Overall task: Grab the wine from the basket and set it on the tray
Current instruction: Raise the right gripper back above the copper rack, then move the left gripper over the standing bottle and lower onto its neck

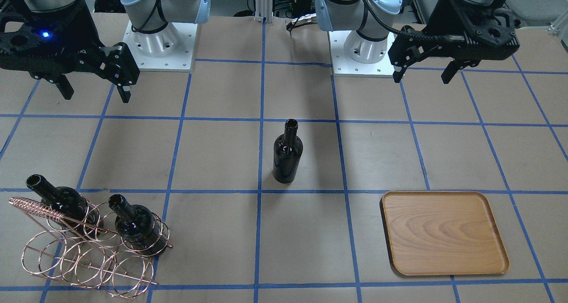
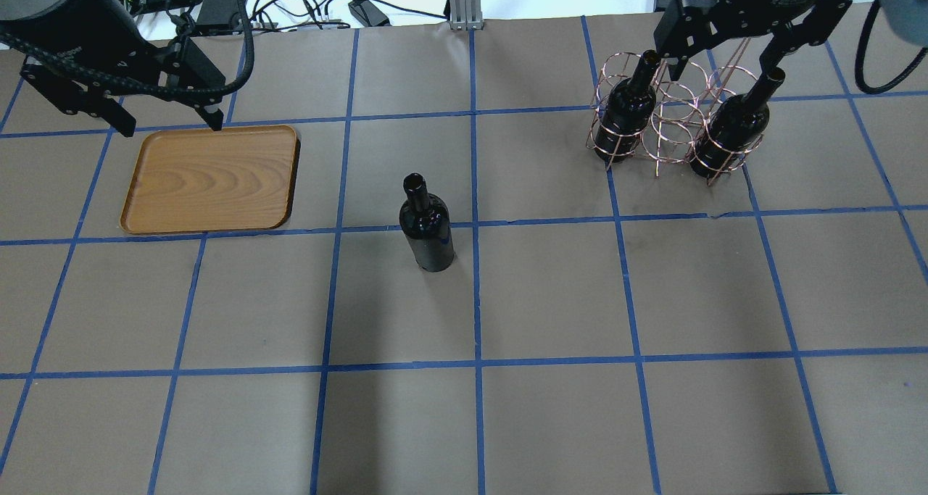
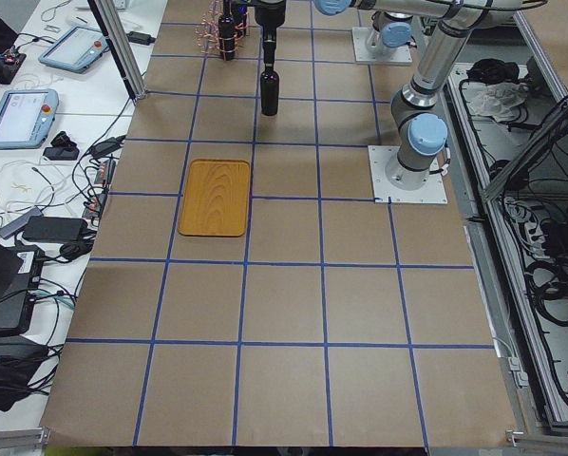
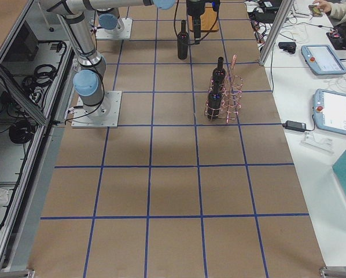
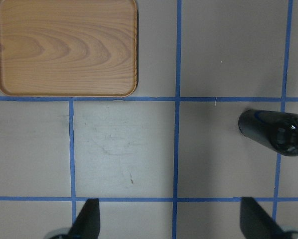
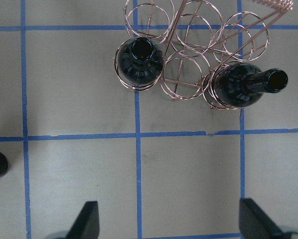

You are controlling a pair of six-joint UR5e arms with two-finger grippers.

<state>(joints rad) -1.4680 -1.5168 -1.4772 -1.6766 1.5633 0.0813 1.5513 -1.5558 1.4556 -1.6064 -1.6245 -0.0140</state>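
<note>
One wine bottle (image 1: pixel 287 154) stands upright on the bare desk (image 1: pixel 213 161), about midway between the basket (image 1: pixel 84 263) and the tray (image 1: pixel 443 234), which holds nothing yet. Two more bottles (image 1: pixel 66 201) (image 1: pixel 137 225) stand in the basket's loops. The left claw (image 1: pixel 421 77) hangs high near the tray and the right claw (image 1: pixel 96 95) high near the basket, both with jaws spread and nothing in them.

The lone bottle looks like the next thing to carry, probably by the left arm. The risk is its shape and finish. It is tall, round and glossy, so a sideways nudge from one finger on approach could topple it, and an off-centre pinch could let it slip or swing. At the basket, a tilted bottle may snag a loop and drag the light wire frame along.
</note>
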